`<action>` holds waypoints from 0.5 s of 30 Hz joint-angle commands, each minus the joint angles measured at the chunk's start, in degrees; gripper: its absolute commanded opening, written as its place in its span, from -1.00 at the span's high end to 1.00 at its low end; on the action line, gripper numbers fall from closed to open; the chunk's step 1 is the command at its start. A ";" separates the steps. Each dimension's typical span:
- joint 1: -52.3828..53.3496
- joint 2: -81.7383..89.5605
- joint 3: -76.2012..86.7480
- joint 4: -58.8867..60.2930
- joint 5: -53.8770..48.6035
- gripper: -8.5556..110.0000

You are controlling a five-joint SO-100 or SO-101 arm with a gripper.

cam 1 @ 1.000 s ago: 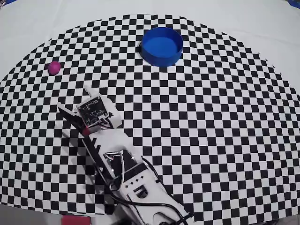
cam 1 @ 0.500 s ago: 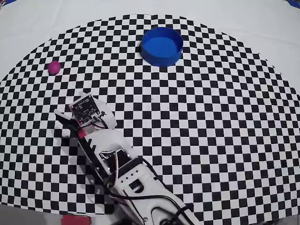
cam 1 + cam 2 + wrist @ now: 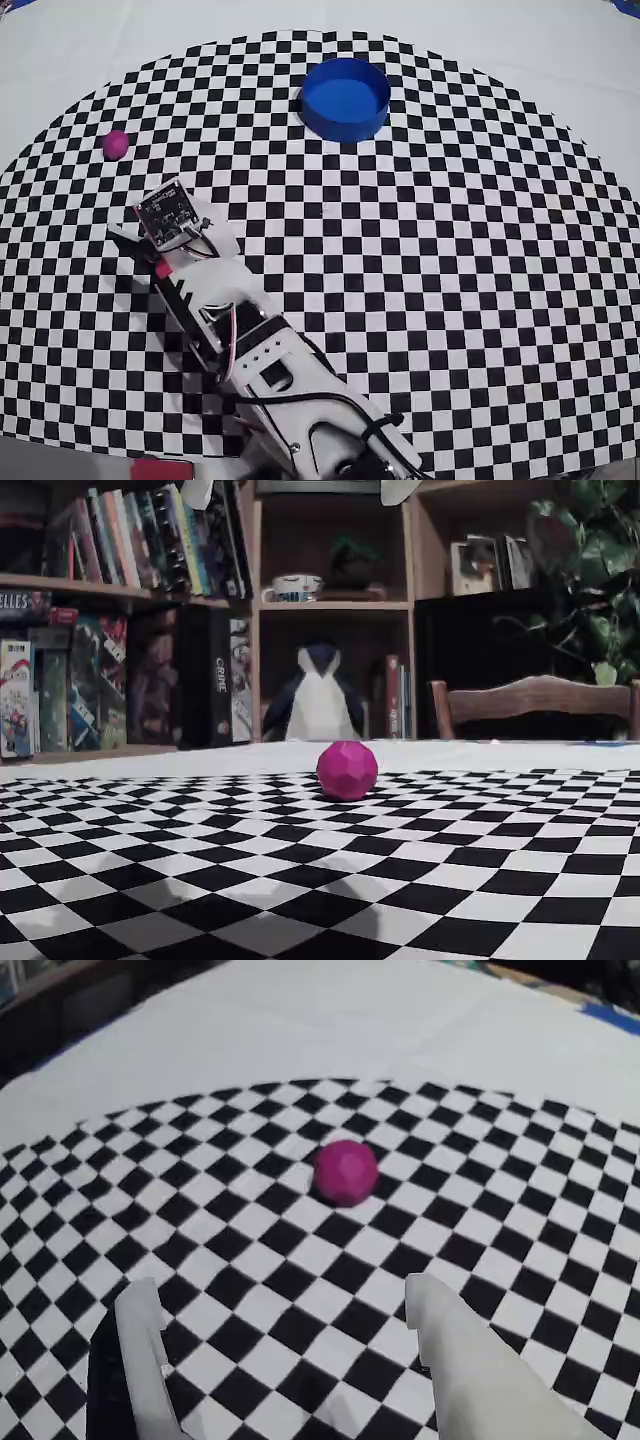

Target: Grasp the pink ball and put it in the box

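The counter (image 3: 560,60) is covered in white, with a black-and-white checkered mat (image 3: 450,300) spread over most of it. Behind the counter, the fixed view shows a bookshelf (image 3: 130,610), a wooden chair (image 3: 535,705) and a toy penguin (image 3: 318,698) against the shelves.

The arm (image 3: 260,360) rises from the bottom edge of the overhead view and reaches up and to the left across the mat, its wrist carrying a small dark board (image 3: 165,212).

The box (image 3: 345,98) stands on the mat near the top centre of the overhead view, upright, and it appears empty, though its floor is seen only from above at an angle.

The claw (image 3: 290,1325) is released: in the wrist view its two pale fingers (image 3: 470,1360) stand apart with bare checkered mat between them, holding nothing. In the overhead view the claw (image 3: 135,232) points toward the upper left.

The ball (image 3: 116,144) rests on the mat near its left edge in the overhead view, well apart from the box and ahead of the claw without touching it. In the wrist view the ball (image 3: 346,1171) lies beyond the fingertips, a little right of the gap's centre line. In the fixed view the ball (image 3: 347,770) sits alone on the mat.
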 commanded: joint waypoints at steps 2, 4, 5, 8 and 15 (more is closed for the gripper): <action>-0.09 -4.92 -5.19 -2.02 -0.53 0.38; 0.00 -7.38 -6.42 -2.90 -0.53 0.38; 0.09 -8.53 -6.68 -3.69 -0.53 0.38; 0.18 -11.95 -8.26 -4.57 -0.53 0.38; 0.26 -17.40 -11.43 -5.45 -0.53 0.38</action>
